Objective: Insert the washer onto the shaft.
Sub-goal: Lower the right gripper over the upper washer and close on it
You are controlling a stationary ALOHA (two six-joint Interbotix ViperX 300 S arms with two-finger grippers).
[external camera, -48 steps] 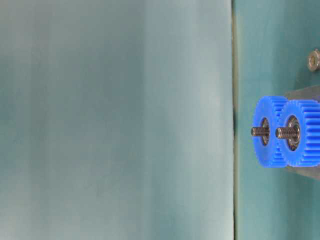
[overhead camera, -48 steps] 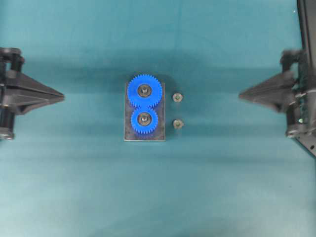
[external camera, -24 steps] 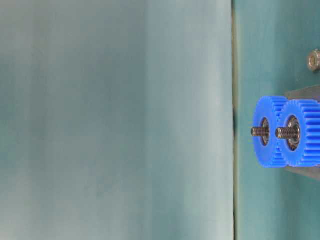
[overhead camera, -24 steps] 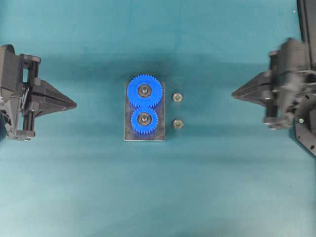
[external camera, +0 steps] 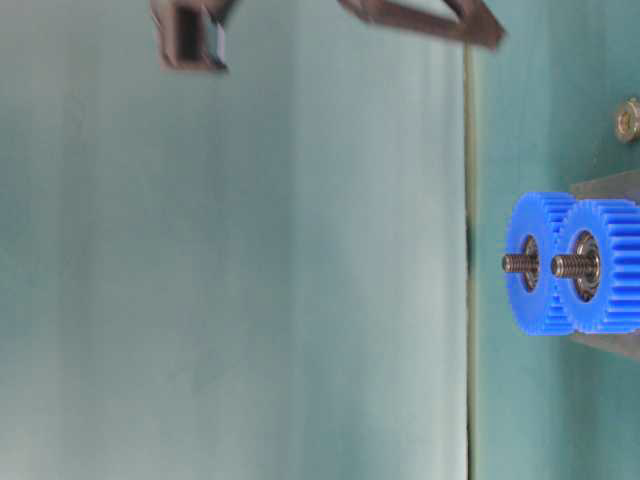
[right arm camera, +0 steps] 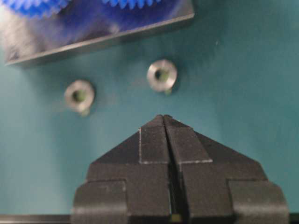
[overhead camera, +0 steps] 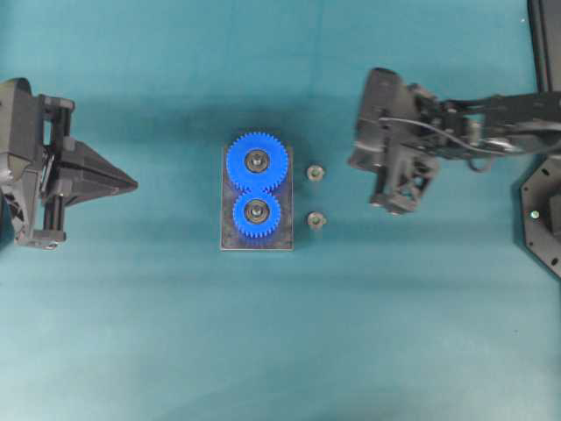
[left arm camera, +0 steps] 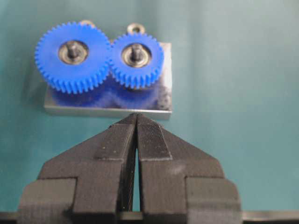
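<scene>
Two blue gears, a large one [overhead camera: 256, 161] and a small one [overhead camera: 256, 212], sit on a metal plate [overhead camera: 230, 241], each with a threaded shaft [external camera: 518, 263] [external camera: 565, 266] poking through its middle. Two metal nuts [overhead camera: 315, 173] [overhead camera: 316, 220] lie flat on the cloth just right of the plate. My right gripper [right arm camera: 163, 117] hovers shut and empty a short way from the nuts [right arm camera: 162, 74] [right arm camera: 79, 95], its tip [overhead camera: 358, 160] to their right. My left gripper [left arm camera: 136, 116] is shut and empty, pointing at the plate [left arm camera: 107, 111] from the left [overhead camera: 133, 184].
The teal cloth [overhead camera: 280, 351] covers the whole table. The right arm's links [overhead camera: 491, 123] stretch in from the right edge, and a black base [overhead camera: 543, 219] stands at the far right.
My right arm has swung in from the right edge toward the nuts and tipped downward. The left gripper crept slightly inward, then held still. Both stay shut.
</scene>
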